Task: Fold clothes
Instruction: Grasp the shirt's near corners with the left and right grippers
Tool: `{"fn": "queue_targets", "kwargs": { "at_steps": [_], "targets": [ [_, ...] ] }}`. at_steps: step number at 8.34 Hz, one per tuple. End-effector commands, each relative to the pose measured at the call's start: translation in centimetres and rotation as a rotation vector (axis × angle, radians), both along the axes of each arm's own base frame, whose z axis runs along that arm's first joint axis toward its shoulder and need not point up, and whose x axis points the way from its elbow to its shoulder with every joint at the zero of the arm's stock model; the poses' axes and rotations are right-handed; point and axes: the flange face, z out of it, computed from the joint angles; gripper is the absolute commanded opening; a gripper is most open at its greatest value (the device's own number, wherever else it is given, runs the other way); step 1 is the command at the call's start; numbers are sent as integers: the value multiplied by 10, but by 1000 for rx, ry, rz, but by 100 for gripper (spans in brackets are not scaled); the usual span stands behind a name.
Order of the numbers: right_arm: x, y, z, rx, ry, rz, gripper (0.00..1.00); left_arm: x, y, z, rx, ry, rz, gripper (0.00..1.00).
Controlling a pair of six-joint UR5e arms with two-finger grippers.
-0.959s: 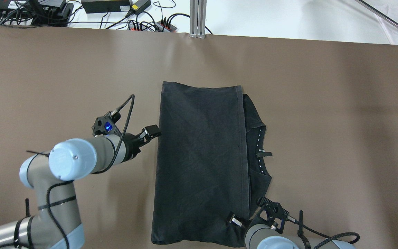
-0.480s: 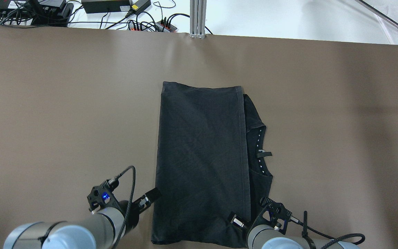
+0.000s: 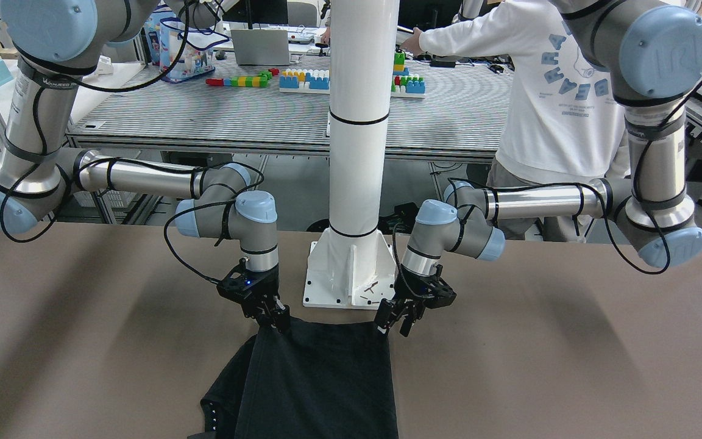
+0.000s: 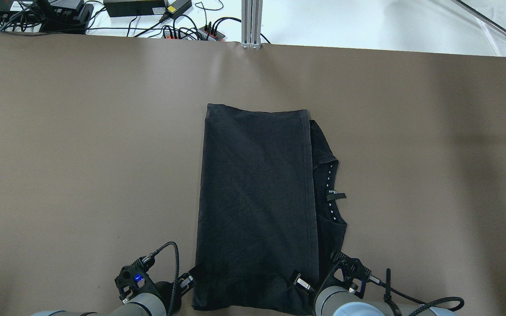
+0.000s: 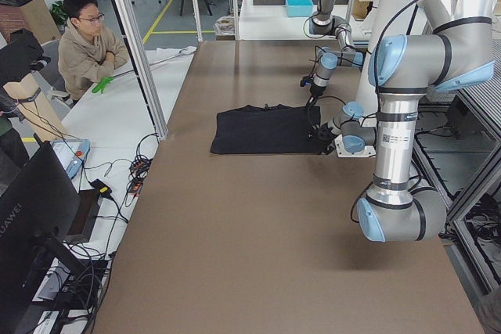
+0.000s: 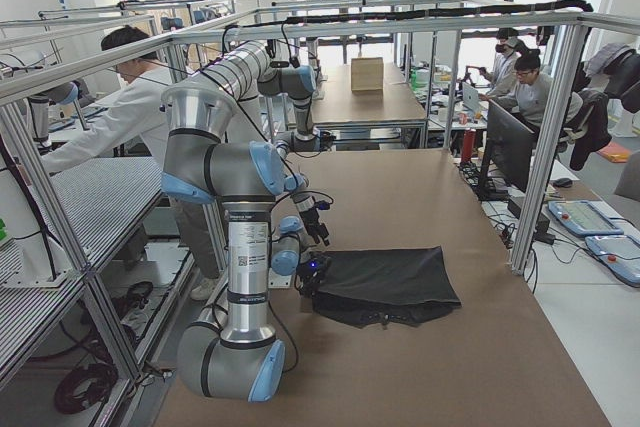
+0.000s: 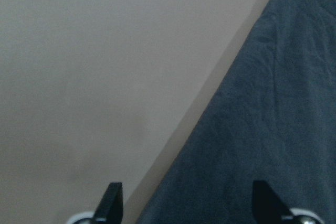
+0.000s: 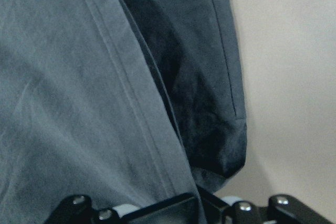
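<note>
The black clothes (image 4: pixel 253 206) lie flat and folded lengthways in the middle of the brown table (image 4: pixel 81 131), with a collar layer poking out along the right side and the near hem just beside the white pillar's base plate (image 3: pixel 339 286). The left gripper (image 4: pixel 191 275) sits low at the near left corner, its fingertips (image 7: pixel 113 200) spread apart, one over bare table and one over cloth. The right gripper (image 4: pixel 301 281) is closed at the near right corner, and it pinches the fabric

Silver arms (image 3: pixel 534 202), lt-blue joint caps (image 3: pixel 665 52)
</note>
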Motion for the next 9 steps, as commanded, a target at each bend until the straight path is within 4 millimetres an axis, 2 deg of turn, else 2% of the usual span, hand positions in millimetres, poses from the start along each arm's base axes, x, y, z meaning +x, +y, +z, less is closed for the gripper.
{"fn": "queue_targets", "kwargs": {
  "at_steps": [1,3,5,8,9],
  "targets": [
    [-1,-1,4,1,9,2,55,3,1,-9,-2,16,-3,89],
    [-11,-3,19,-1,45,2,63,3,1,-9,-1,16,-5,89],
    [-14,-2,24,-2,56,-1,65,3,1,-11,-2,17,-7,89],
    [-19,1,31,-4,72,-7,63,3,0,-12,-1,17,-10,89],
    [-21,1,31,-5,72,-6,58,3,0,-12,-1,17,-10,89]
  ]
}}
